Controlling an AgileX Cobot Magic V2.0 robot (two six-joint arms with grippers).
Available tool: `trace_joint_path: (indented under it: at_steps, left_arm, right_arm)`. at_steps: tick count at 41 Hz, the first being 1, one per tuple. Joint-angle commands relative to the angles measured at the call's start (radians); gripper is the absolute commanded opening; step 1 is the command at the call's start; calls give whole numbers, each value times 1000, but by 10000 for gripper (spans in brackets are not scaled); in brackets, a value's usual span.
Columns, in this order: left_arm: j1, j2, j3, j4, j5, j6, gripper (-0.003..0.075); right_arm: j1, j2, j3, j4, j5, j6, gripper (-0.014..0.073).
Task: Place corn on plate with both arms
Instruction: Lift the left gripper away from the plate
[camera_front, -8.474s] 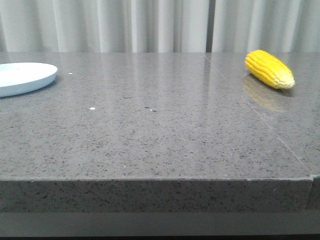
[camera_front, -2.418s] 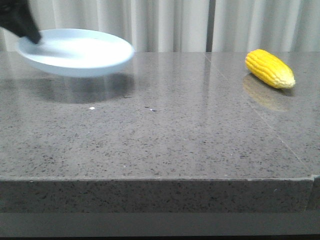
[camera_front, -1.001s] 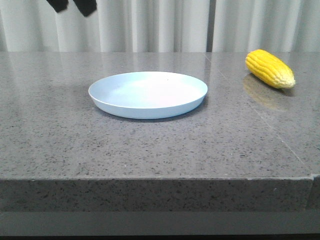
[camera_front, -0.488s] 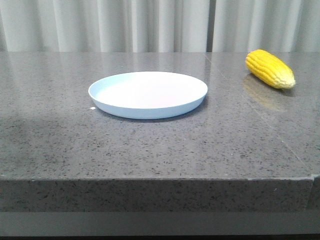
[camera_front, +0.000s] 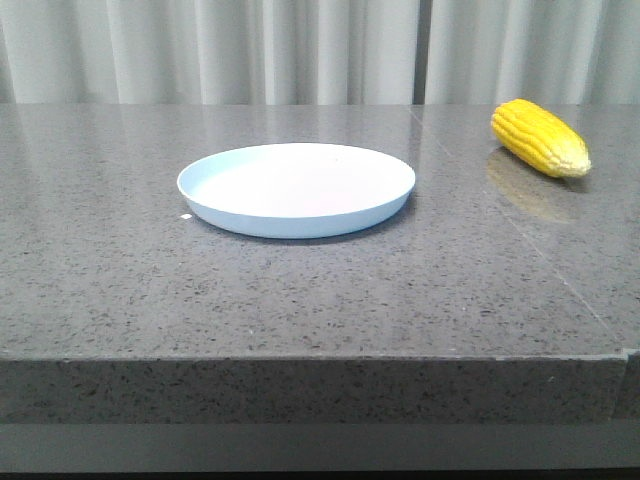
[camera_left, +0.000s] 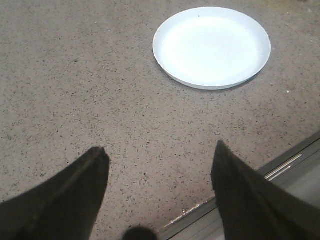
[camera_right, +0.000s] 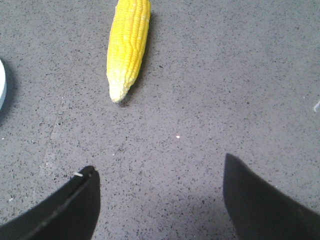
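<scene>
The pale blue plate (camera_front: 296, 187) lies empty on the grey stone table, near its middle in the front view. It also shows in the left wrist view (camera_left: 212, 46). The yellow corn (camera_front: 538, 137) lies on the table at the far right, its paler tip toward the right. In the right wrist view the corn (camera_right: 128, 45) lies ahead of the fingers, and a sliver of the plate's rim (camera_right: 2, 89) shows at one edge. My left gripper (camera_left: 160, 150) is open and empty above bare table. My right gripper (camera_right: 159, 167) is open and empty, short of the corn. Neither gripper shows in the front view.
The table's front edge (camera_front: 300, 360) runs across the front view, and a seam (camera_front: 520, 235) crosses the top at the right. The table's edge (camera_left: 280, 167) also shows close to the left fingers. A pale curtain (camera_front: 320, 50) hangs behind.
The plate was carried from the far left and set down at the middle of the table. The left gripper then let go and rose out of the front view. The corn has not moved.
</scene>
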Motion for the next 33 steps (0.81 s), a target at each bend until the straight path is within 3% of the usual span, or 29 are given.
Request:
trace_joint_path:
  at_steps: [1, 21, 33]
  left_arm:
    - [-4, -15, -14, -5, -67, -14, 442]
    - [-4, -17, -10, -5, -63, -14, 442]
    - [-4, -17, -10, -5, -63, -14, 442]
  right_arm:
    - [-8, 1, -32, -13, -61, -9, 542]
    - [-8, 1, -34, -13, -67, -9, 542]
    - [47, 87, -142, -13, -1, -16, 561]
